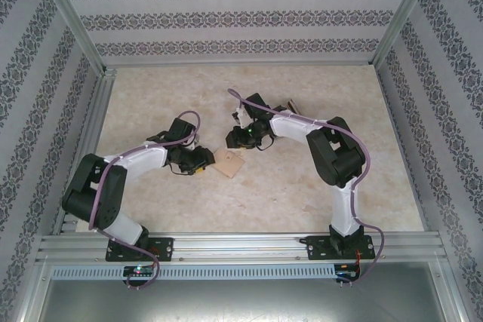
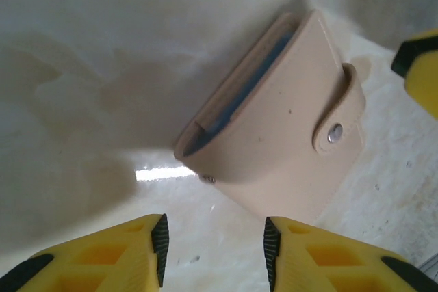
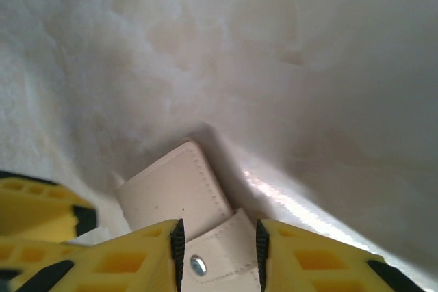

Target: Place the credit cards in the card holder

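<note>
Left arm lies low, reaching right; left gripper (image 2: pixel 215 237) parted, empty, just short of the card holder (image 2: pixel 287 148), which lies snapped shut on the table (image 1: pixel 302 186). Right arm folds leftward; right gripper (image 3: pixel 219 241) parted above its strap (image 3: pixel 219 264).

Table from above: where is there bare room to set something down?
Free: the far strip along the back wall, and the near strip along the front rail. Crowded: the middle, where the left gripper and right gripper meet at the card holder.
</note>
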